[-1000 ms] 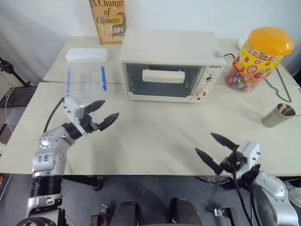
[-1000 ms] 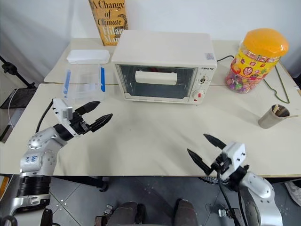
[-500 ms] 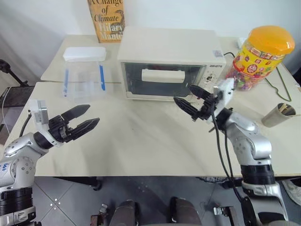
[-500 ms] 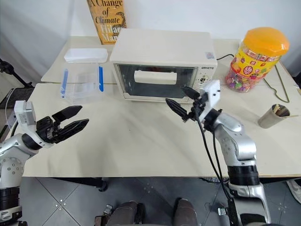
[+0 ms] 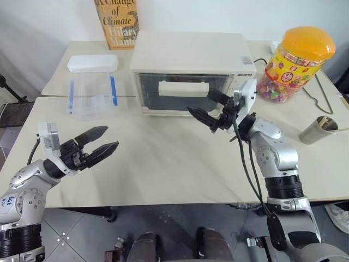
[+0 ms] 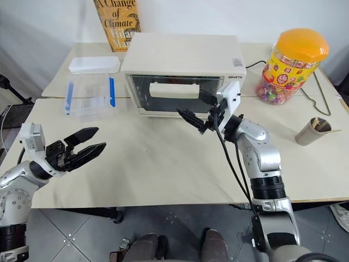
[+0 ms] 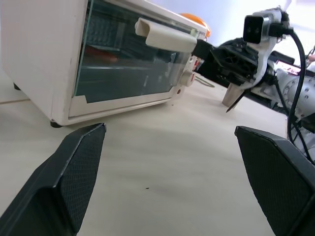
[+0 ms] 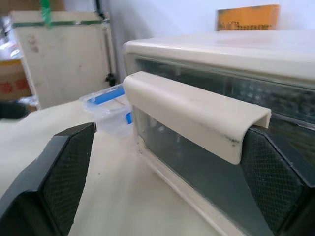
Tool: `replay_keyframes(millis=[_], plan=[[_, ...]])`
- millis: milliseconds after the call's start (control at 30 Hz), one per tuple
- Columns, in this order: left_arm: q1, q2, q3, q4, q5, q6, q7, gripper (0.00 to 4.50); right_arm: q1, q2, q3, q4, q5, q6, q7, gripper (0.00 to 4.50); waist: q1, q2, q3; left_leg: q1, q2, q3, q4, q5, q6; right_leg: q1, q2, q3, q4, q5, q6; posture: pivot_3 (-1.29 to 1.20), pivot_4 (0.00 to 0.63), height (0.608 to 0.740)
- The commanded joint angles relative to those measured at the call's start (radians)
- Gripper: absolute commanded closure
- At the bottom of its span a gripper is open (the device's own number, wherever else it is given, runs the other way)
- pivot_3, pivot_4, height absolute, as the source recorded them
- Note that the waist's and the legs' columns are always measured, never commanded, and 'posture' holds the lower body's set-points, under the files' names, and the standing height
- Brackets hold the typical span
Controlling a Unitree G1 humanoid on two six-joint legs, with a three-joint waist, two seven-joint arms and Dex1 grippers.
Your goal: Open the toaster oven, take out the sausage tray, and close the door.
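While the door of the toaster oven is sitting shut at 12 o'clock, we're holding the right gripper jaws spread just before its handle, and the left gripper is hovering spread at 8 o'clock.

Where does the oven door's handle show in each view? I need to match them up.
Left eye: door handle, upper centre.
Right eye, upper centre.
Left wrist, near the top.
Right wrist, across the middle.
Shared landmark: the toaster oven.
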Motion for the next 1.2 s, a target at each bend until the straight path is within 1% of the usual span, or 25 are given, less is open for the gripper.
replay_keyframes(millis=[33, 133, 233, 267, 333, 433, 467, 600, 667, 767, 900, 1000, 1067, 1200], plan=[[-0.03, 0.015, 0.044, 0.006, -0.039, 0.018, 0.015, 0.04, 0.029, -0.048, 0.059, -0.06, -0.065, -0.162, 0.14, 0.0, -0.005, 0.0, 0.0, 0.0, 0.0, 0.0, 0.0, 0.0, 0.0, 0.0, 0.0, 0.0, 0.0, 0.0, 0.0, 0.0, 0.15, 0.74], [-0.072, 0.033, 0.036, 0.05, -0.042, 0.051, 0.016, 0.04, 0.05, -0.08, 0.082, -0.013, -0.129, -0.264, 0.182, 0.0, -0.009, 0.0, 0.0, 0.0, 0.001, 0.002, 0.0, 0.0, 0.0, -0.001, 0.0, 0.0, 0.0, 0.0, 0.0, 0.0, 0.15, 0.74], [-0.161, 0.022, 0.036, 0.11, -0.057, 0.064, 0.028, 0.64, 0.047, -0.079, 0.07, 0.03, -0.141, -0.304, 0.182, 0.0, -0.008, 0.0, 0.0, 0.001, 0.001, 0.002, 0.0, 0.0, 0.0, -0.001, 0.001, 0.0, 0.0, 0.0, 0.0, 0.0, 0.15, 0.74], [-0.214, 0.012, 0.025, 0.15, -0.04, 0.05, 0.04, 0.89, 0.044, -0.078, 0.064, 0.044, -0.143, -0.314, 0.181, 0.0, -0.007, -0.001, 0.0, 0.001, 0.001, 0.002, 0.0, 0.0, 0.0, -0.001, 0.001, 0.0, 0.0, 0.0, 0.0, 0.0, 0.15, 0.74], [-0.347, -0.014, -0.028, 0.248, 0.019, 0.003, 0.041, 1.52, 0.035, -0.074, 0.057, 0.073, -0.155, -0.348, 0.173, 0.0, -0.003, -0.001, 0.001, 0.001, 0.001, 0.002, 0.001, 0.0, 0.0, 0.0, 0.001, 0.0, 0.0, 0.0, 0.0, 0.0, 0.15, 0.74], [-0.477, -0.041, -0.104, 0.361, 0.103, -0.055, 0.015, 2.4, 0.028, -0.068, 0.06, 0.095, -0.167, -0.383, 0.173, 0.0, 0.0, -0.002, 0.001, -0.002, 0.0, 0.002, 0.006, 0.0, 0.0, 0.001, 0.0, -0.002, 0.001, 0.0, 0.0, 0.0, 0.15, 0.74], [-0.515, -0.051, -0.12, 0.404, 0.12, -0.067, 0.006, 2.66, 0.028, -0.067, 0.062, 0.099, -0.169, -0.389, 0.174, 0.0, -0.001, -0.002, 0.001, -0.002, 0.0, 0.002, 0.006, 0.0, 0.0, 0.001, 0.0, -0.002, 0.001, 0.0, 0.0, 0.0, 0.15, 0.74], [-0.63, -0.082, -0.184, 0.562, 0.219, -0.16, -0.031, 3.97, 0.031, -0.066, 0.068, 0.111, -0.186, -0.416, 0.176, 0.0, -0.01, -0.002, 0.001, -0.002, 0.0, 0.004, 0.004, 0.0, 0.0, -0.001, 0.001, -0.003, 0.001, 0.0, 0.0, 0.0, 0.15, 0.74], [-0.672, -0.099, -0.207, 0.634, 0.261, -0.212, -0.046, 4.48, 0.034, -0.064, 0.067, 0.111, -0.189, -0.425, 0.172, 0.0, -0.011, -0.002, 0.001, -0.002, 0.002, 0.006, 0.004, 0.0, 0.0, -0.001, 0.003, -0.003, 0.001, 0.0, 0.0, 0.0, 0.15, 0.74], [-0.721, -0.128, -0.227, 0.719, 0.301, -0.267, -0.062, 4.48, 0.047, -0.066, 0.066, 0.106, -0.195, -0.434, 0.167, 0.0, -0.007, -0.002, 0.001, -0.002, 0.002, 0.008, 0.005, 0.0, 0.0, -0.001, 0.003, -0.003, 0.001, 0.0, 0.0, 0.0, 0.15, 0.74], [-0.74, -0.144, -0.247, 0.763, 0.331, -0.283, -0.112, 4.48, 0.075, -0.076, 0.06, 0.089, -0.205, -0.435, 0.154, 0.0, -0.005, -0.003, 0.001, -0.003, 0.002, 0.008, 0.006, 0.0, 0.0, -0.001, 0.003, -0.003, 0.001, 0.0, 0.0, 0.0, 0.15, 0.74], [-0.724, -0.15, -0.281, 0.768, 0.359, -0.295, -0.175, 4.48, 0.201, -0.125, 0.014, 0.01, -0.217, -0.412, 0.107, 0.0, 0.005, -0.003, 0.001, -0.003, 0.001, 0.006, 0.006, 0.0, 0.0, 0.0, 0.003, -0.003, 0.002, 0.0, 0.0, 0.0, 0.15, 0.74], [-0.701, -0.152, -0.293, 0.753, 0.373, -0.302, -0.202, 4.48, 0.333, -0.166, -0.037, -0.068, -0.205, -0.394, 0.078, 0.0, 0.023, -0.003, 0.001, -0.005, 0.001, 0.005, 0.008, -0.001, 0.0, 0.0, 0.002, -0.003, 0.002, 0.0, 0.0, 0.0, 0.15, 0.74], [-0.631, -0.154, -0.33, 0.707, 0.41, -0.328, -0.237, 4.48, 0.567, -0.234, -0.147, -0.202, -0.183, -0.359, 0.027, 0.0, 0.025, -0.003, 0.001, -0.008, 0.001, 0.006, 0.013, -0.003, 0.002, -0.001, 0.002, -0.003, 0.0, 0.0, 0.0, 0.0, 0.15, 0.74]])
